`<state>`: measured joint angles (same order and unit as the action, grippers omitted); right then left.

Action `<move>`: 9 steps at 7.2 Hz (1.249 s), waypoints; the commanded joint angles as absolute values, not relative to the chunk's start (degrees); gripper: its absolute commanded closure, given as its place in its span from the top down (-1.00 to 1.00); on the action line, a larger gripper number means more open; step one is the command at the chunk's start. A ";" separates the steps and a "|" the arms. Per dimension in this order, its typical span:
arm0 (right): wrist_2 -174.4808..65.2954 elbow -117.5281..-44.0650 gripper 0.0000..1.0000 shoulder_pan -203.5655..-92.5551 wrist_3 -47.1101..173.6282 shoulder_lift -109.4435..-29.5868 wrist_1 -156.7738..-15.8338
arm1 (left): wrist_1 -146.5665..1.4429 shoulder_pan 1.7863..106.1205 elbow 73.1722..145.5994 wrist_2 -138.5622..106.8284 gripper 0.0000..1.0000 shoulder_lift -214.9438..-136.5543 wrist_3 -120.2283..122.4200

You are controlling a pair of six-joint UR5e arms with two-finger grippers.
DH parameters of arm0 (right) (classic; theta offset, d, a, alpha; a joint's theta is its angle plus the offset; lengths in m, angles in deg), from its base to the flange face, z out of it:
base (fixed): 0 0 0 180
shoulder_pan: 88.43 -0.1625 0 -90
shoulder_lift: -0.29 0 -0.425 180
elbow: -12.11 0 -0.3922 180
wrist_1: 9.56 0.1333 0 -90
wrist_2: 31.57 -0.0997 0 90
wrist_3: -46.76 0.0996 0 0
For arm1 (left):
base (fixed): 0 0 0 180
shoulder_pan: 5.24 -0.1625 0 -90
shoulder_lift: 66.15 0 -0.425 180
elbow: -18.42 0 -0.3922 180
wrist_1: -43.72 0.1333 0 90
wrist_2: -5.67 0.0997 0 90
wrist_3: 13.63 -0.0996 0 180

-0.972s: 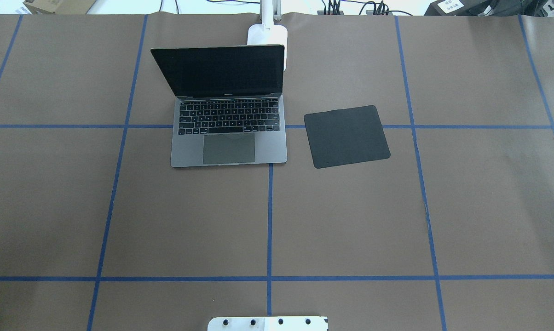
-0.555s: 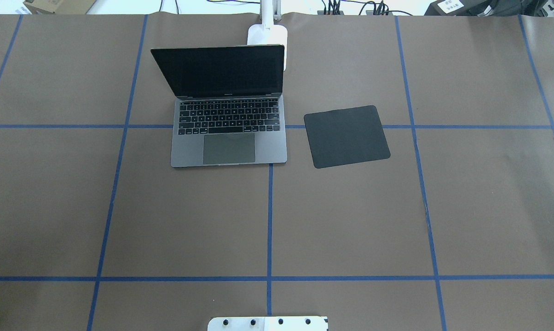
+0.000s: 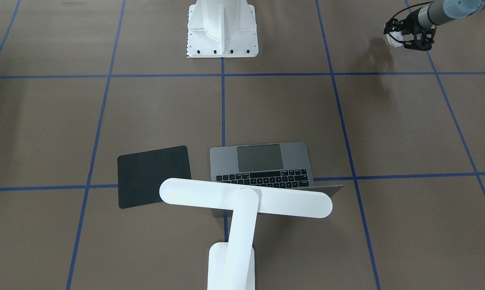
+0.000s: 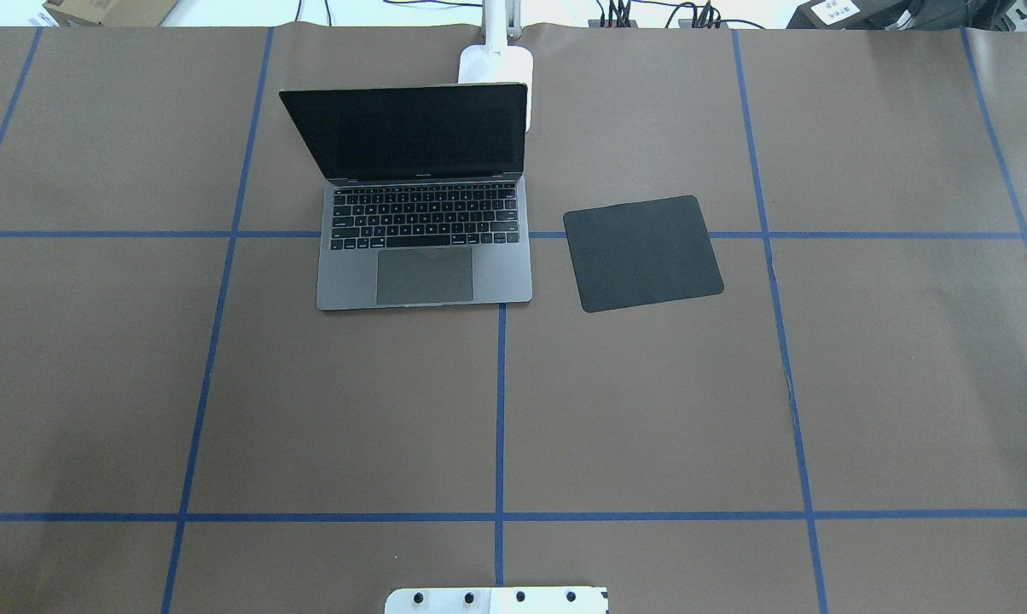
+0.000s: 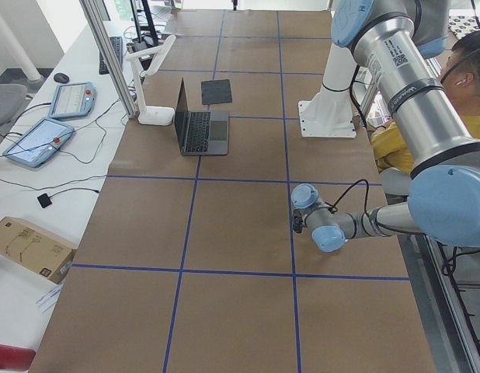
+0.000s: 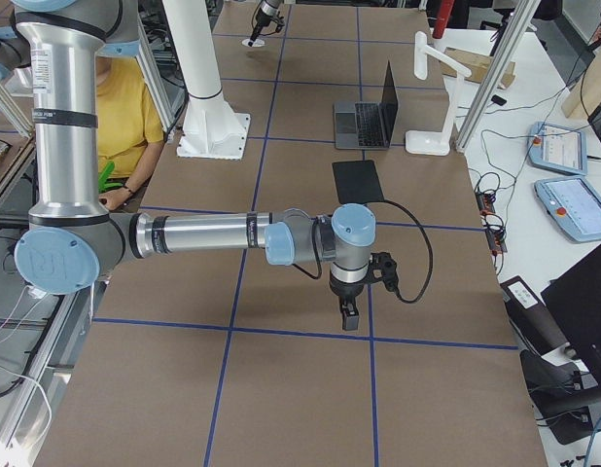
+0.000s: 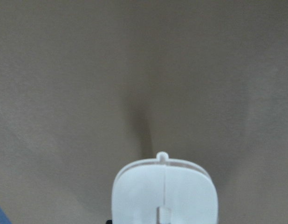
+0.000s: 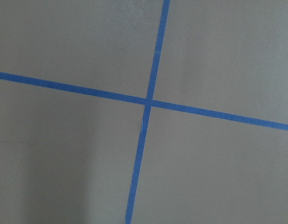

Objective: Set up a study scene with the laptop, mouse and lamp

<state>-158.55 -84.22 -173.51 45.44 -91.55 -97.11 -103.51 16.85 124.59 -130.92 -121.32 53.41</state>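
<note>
laptop point(image 3: 262, 163): open on the surface point(image 3: 407, 133)
lamp point(image 3: 245, 199): head bar over the laptop's lid
black mat point(image 3: 154, 176): just beside the laptop
left gripper point(image 3: 393, 37): well apart from the laptop, jaws around the mouse point(image 3: 390, 40)

From centre of brown-papered table point(image 4: 650, 409): open space-grey metal laptop point(image 4: 424, 256) at 11 o'clock, raised screen point(image 4: 411, 128) walling off white T-shaped lamp point(image 4: 496, 61) at 12. Flat black square mat point(image 4: 643, 253) at 1. 3 through 9 open; white bolted pedestal point(image 4: 496, 600) at 6
</note>
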 commanded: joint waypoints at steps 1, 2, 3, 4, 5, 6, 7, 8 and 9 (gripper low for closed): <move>-158.48 -84.13 1.00 -173.51 45.53 -91.55 -97.18 | -103.06 16.99 127.05 -131.53 0.27 -124.41 59.81; -158.48 -84.04 1.00 -173.51 45.53 -91.55 -97.18 | -102.19 17.08 127.40 -131.53 0.27 -126.60 60.19; -158.57 -84.13 1.00 -173.51 45.88 -91.55 -97.18 | -97.92 17.26 130.10 -131.53 0.27 -128.19 60.19; -158.66 -84.13 1.00 -173.51 45.97 -91.64 -97.18 | -92.22 17.61 133.17 -131.18 0.27 -130.64 60.19; -158.75 -84.13 1.00 -173.51 46.05 -91.64 -97.18 | -87.20 18.22 134.25 -131.01 0.27 -135.36 60.45; -158.66 -84.13 1.00 -173.51 46.23 -91.64 -97.10 | -80.63 19.88 135.13 -131.00 0.27 -140.89 60.46; -158.66 -84.13 1.00 -173.51 46.23 -91.64 -97.10 | -72.90 21.20 135.83 -131.00 0.27 -147.74 60.46; -158.66 -84.04 1.00 -173.51 46.32 -91.55 -97.18 | -63.08 22.69 135.75 -130.92 0.27 -156.77 60.46; -158.66 -83.78 1.00 -173.42 46.41 -91.29 -97.18 | -50.19 24.19 135.14 -130.92 0.27 -168.34 60.28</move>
<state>-158.66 -84.01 -173.49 46.30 -91.52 -97.15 -64.46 22.34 135.50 -130.95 -155.49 60.42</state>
